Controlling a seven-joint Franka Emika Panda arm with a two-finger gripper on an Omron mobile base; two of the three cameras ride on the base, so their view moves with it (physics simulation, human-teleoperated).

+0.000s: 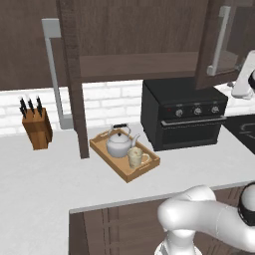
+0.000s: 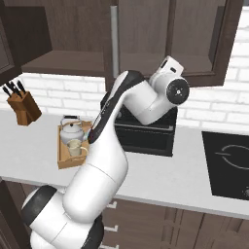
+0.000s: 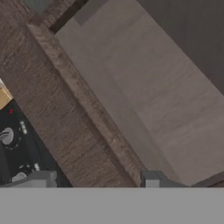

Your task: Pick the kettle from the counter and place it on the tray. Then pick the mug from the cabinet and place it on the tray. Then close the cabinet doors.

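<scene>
A kitchen: oven (image 1: 183,118), knife block (image 1: 37,127), brick backsplash (image 1: 107,102).

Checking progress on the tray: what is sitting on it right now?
On the tray stand the kettle and, close in front of it, the mug. The mug hides part of the kettle's lower side; whether they touch is unclear.

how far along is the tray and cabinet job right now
Done: the kettle and mug both sit on the tray. In hand: nothing is held; the gripper, jaws apart, faces the right cabinet door. Left: both cabinet doors stand open and need closing.
</scene>
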